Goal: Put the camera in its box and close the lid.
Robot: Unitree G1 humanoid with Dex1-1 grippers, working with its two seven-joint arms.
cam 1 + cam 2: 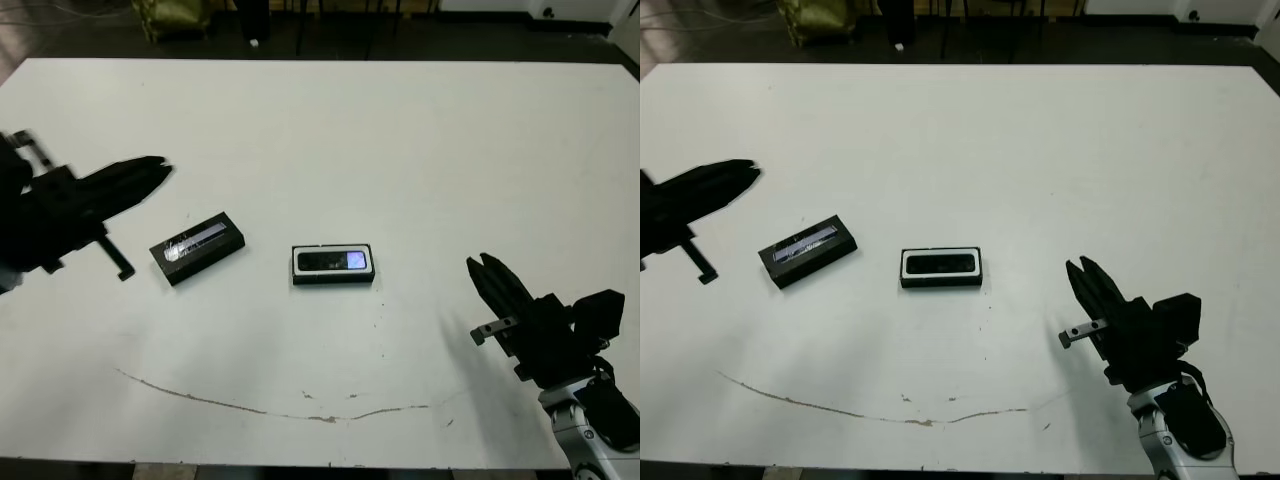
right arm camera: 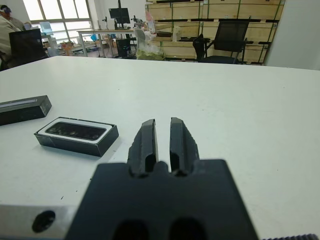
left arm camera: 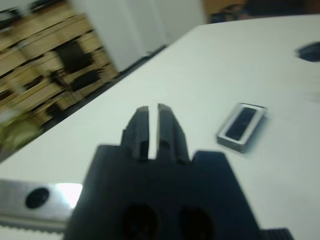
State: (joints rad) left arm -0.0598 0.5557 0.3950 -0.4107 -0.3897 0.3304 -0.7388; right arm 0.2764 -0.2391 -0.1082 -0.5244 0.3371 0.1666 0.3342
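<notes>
The camera (image 1: 332,262), a slim black bar with a bluish screen patch, lies inside the white-lined box (image 1: 300,266) at the table's middle. The lid (image 1: 198,247), black with a silvery strip, lies flat on the table just left of the box, apart from it. My left gripper (image 1: 163,168) hovers to the upper left of the lid, fingers together and holding nothing. To the right of the box my right gripper (image 1: 484,264) is shut and empty, pointing past it toward the table's far side. The right wrist view shows the box (image 2: 77,135) and the lid (image 2: 24,109) beyond the fingers (image 2: 148,131).
A thin brownish line (image 1: 250,405) runs across the white table (image 1: 400,150) near its front edge. Beyond the table's far side are chairs, wooden crates and a seated person (image 2: 7,25).
</notes>
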